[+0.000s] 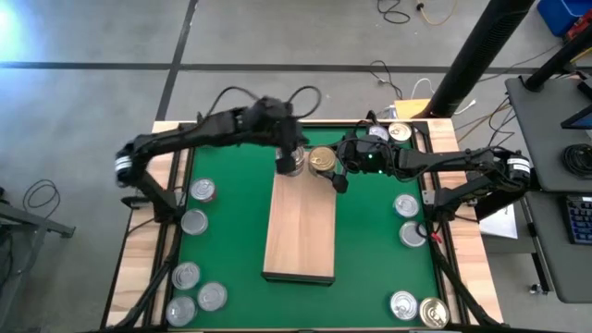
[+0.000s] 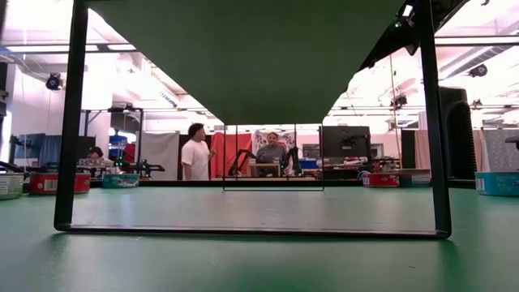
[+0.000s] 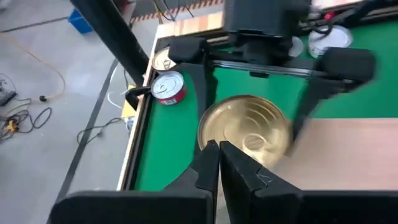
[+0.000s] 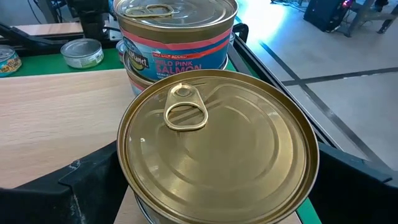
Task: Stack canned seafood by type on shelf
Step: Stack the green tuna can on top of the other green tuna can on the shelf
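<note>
My right claw (image 1: 337, 172) stands spread as wide as it goes, its two fingers either side of the gold tin (image 1: 322, 160) at the far end of the shelf (image 1: 300, 231). In my right wrist view that gold tin (image 4: 217, 149) fills the space between my fingers, pull tab up, lid level. I cannot tell whether the pads touch its wall or stand just clear, so I would not call it held. It appears to sit on the board near the far right corner.

My left claw (image 1: 289, 159) is pinched fully shut and empty, its tips pressed together, hovering over the silver-topped stack (image 1: 290, 166) just beside the gold tin on its left. From my left wrist, the closed fingertips (image 3: 217, 158) point straight at the gold tin (image 3: 245, 127), with my right claw (image 3: 261, 56) straddling it from the other side.

What the coming move turns on: the tin lies dead between my right fingers, its axis upright, and the pink-labelled salmon stack (image 4: 175, 37) stands directly beyond it, near enough that the two look almost touching. My right arm is the one that has it; the left is close but closed. If I back out, I judge I should pull straight along my reach, away from the stack, so neither finger drags the tin into its neighbour.

Loose tins wait on the green bench (image 1: 231, 259) at both sides.
</note>
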{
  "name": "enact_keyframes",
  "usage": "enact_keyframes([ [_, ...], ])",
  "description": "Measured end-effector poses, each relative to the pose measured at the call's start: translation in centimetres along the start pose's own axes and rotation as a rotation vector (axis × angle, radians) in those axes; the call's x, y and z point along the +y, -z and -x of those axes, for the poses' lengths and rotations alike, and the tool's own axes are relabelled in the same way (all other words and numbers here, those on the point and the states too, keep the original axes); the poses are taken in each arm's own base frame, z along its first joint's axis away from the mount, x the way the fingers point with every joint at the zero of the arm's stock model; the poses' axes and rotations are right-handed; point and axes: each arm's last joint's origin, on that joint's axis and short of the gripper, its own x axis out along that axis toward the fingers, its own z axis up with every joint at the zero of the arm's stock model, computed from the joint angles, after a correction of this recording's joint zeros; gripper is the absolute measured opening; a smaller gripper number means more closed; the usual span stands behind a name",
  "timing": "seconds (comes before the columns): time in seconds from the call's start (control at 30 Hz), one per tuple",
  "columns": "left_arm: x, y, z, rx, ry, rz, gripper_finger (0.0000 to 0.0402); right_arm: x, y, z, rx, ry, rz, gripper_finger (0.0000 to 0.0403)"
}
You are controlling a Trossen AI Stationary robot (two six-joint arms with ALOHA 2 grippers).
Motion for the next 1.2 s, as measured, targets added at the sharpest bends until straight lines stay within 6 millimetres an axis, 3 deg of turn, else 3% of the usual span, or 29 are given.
enact_keyframes([
  [0.17, 0.3, -0.9, -3.6, 0.023, 0.082, -0.061, 0.0000, 0.0, 0.1, 0.0, -0.014, 0.000, -0.001, 0.0400],
  [0.4, -0.2, -1.0, -6.5, 0.062, 0.162, -0.067, 0.0000, 0.0, 0.1, 0.0, -0.014, 0.000, 0.000, 0.0400],
  [0.6, -0.3, -0.4, -7.1, 0.085, 0.172, -0.083, 0.0000, 0.0, 0.1, 0.0, -0.015, -0.002, 0.007, 0.0400],
  [0.93, -0.9, 1.3, -10.1, 0.162, 0.235, -0.039, 0.0000, 0.0, 0.1, 0.0, -0.012, -0.004, 0.010, 0.0400],
  [1.2, -0.5, 1.5, -9.9, 0.182, 0.222, 0.000, 0.0000, 0.1, 0.2, 0.0, 0.008, -0.035, 0.023, 0.0400],
])
